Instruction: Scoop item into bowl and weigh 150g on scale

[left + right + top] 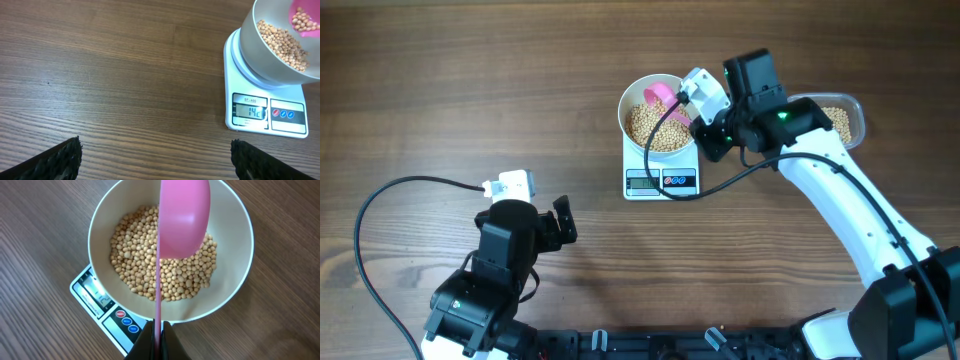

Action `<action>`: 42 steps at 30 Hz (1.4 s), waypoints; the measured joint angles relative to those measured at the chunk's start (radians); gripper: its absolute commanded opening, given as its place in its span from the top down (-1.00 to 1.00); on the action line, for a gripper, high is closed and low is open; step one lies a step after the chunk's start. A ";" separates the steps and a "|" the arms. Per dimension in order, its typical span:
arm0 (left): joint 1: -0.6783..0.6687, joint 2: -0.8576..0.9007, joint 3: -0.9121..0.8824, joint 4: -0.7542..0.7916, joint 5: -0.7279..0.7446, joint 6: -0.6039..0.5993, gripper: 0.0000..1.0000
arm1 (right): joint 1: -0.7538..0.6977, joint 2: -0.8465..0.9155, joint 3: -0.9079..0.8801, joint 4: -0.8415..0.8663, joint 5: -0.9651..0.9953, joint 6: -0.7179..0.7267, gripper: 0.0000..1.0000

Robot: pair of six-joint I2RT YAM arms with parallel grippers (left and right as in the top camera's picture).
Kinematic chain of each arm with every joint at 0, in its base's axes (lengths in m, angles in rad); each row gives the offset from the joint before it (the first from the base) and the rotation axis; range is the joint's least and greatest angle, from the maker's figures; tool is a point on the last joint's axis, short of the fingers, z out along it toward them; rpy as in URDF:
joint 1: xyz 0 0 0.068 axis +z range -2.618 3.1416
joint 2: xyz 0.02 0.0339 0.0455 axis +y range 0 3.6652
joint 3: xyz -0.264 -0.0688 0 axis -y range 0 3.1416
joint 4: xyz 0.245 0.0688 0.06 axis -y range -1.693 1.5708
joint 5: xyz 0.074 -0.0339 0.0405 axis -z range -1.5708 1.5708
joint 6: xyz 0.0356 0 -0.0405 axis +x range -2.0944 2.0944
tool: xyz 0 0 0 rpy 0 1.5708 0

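The right claw is clamped narrow on the thin handle of a pink scoop. The handle runs from the jaws out over the right rim of the white bowl, and the scoop head hangs above the beans, toward the far side of the bowl. In the left wrist view, a few beans lie against the pink scoop head. The beans cover the bowl bottom in 1 heap. The bowl stands on the scale, with the display and buttons showing at the near edge. The display begins with 14; the last digit cannot be read. The right arm reaches from the near right corner across the table, wrist bent toward the bowl, passing a clear tub of beans at the far right. The left claw stands wide and holds nothing, raised over bare wood to the near left of the scale, well apart from it, with the arm folded close to its base.
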 measured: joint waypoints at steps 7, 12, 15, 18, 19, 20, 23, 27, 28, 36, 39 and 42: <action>0.000 0.000 0.000 0.000 0.000 0.000 -1.00 | 0.000 0.000 0.000 0.000 0.023 0.020 0.91; 0.000 0.000 0.000 0.000 0.000 0.000 -1.00 | 0.000 0.000 0.000 0.000 0.023 0.024 0.91; 0.000 0.000 0.000 0.000 0.000 0.000 -1.00 | 0.000 0.000 0.000 0.000 0.023 0.024 0.91; 0.000 0.000 0.000 0.000 0.000 0.000 -1.00 | 0.000 0.000 0.000 0.000 0.023 0.027 0.91; 0.000 0.000 0.000 0.000 0.000 0.000 -1.00 | 0.000 0.000 0.000 0.000 0.022 0.034 0.91; 0.000 0.000 0.000 0.000 0.000 0.000 -1.00 | 0.000 0.000 0.000 0.000 0.016 0.050 0.92; 0.000 0.000 0.000 0.000 0.000 0.000 -1.00 | 0.000 0.000 0.000 0.000 -0.014 0.085 0.91; 0.000 0.000 0.000 0.000 0.000 0.000 -1.00 | 0.000 0.000 0.000 0.000 -0.032 0.122 0.92; 0.000 0.000 0.000 0.000 0.000 0.000 -1.00 | 0.000 0.000 0.000 0.000 -0.034 0.125 0.91; 0.000 0.000 0.000 0.000 0.000 0.000 -0.99 | 0.000 0.000 0.000 0.000 -0.035 0.129 0.91; 0.000 0.000 0.000 0.000 0.000 0.000 -1.00 | 0.000 0.000 0.000 0.000 -0.035 0.129 0.91; 0.000 0.000 0.000 0.000 0.000 0.000 -1.00 | 0.000 0.000 0.000 0.005 -0.035 0.129 0.91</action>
